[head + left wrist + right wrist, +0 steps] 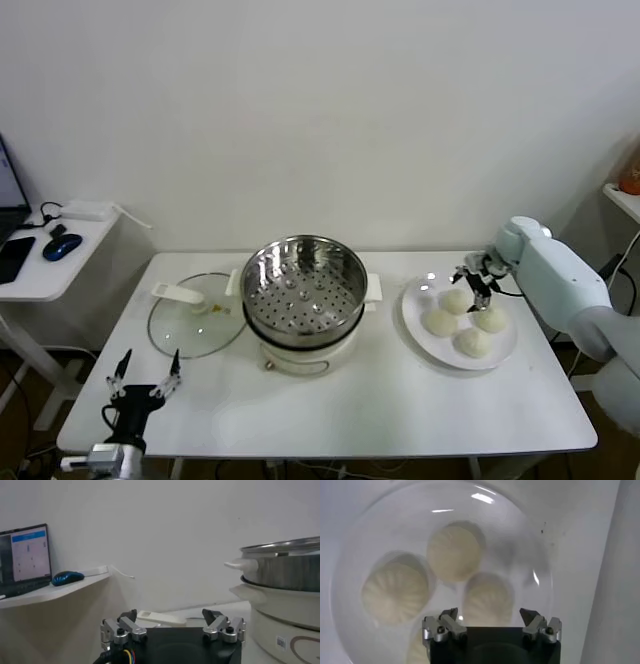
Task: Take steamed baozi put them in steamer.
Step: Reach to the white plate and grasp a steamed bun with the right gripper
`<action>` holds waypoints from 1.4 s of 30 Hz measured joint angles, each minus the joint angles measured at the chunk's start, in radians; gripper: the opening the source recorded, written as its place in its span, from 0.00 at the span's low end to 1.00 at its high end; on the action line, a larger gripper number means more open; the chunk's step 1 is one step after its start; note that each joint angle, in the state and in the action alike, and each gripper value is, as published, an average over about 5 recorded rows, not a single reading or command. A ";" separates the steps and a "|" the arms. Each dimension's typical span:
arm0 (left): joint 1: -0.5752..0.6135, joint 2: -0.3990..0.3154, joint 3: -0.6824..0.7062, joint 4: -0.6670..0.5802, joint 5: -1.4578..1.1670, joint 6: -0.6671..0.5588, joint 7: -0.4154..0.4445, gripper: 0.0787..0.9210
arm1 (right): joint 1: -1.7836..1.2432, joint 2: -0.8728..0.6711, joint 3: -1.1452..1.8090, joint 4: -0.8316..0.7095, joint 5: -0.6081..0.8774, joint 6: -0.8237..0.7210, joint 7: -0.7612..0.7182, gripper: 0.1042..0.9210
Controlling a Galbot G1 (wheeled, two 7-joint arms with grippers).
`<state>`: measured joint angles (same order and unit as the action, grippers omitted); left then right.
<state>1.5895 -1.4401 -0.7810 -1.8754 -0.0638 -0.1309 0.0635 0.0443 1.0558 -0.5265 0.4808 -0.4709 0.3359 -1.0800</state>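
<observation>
White table: broad top, carrying the steamer, lid and plate of buns.

Steamer: round shiny steel pot on a whitish base, set at the table's middle; perforated tray visible inside, holding nothing. In the left wrist view its wall and rim rise to one side.

White plate: round, on the robot's right of the steamer, apart from it.

Glass lid: flat on the table on the robot's left of the steamer, its edge close to the pot's base; white handle on top.

Steamed baozi: four cream-white buns clustered on the plate (none in the steamer). The right wrist view shows three in full and part of a fourth, with pleated tops.

Right gripper: above the far edge of the plate, over the buns; jaws spread, clasping nothing.

Left gripper: raised at the table's near-left corner, well apart from the lid; jaws spread, carrying nothing.

Side shelf: beyond the table on the robot's left, bearing a blue mouse.
</observation>
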 measured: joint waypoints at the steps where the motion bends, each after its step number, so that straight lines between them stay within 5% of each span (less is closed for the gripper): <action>1: 0.001 0.000 0.000 0.000 0.000 -0.001 0.000 0.88 | -0.002 0.006 0.008 -0.007 -0.010 0.002 0.002 0.88; 26: 0.023 -0.001 -0.002 0.011 -0.006 -0.020 -0.002 0.88 | -0.025 0.070 0.149 -0.093 -0.181 0.015 0.011 0.88; 42: 0.026 -0.003 0.000 0.013 -0.019 -0.020 -0.003 0.88 | -0.028 0.086 0.180 -0.107 -0.206 0.008 0.011 0.71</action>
<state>1.6159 -1.4435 -0.7809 -1.8620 -0.0825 -0.1507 0.0602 0.0164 1.1414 -0.3468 0.3740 -0.6771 0.3434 -1.0689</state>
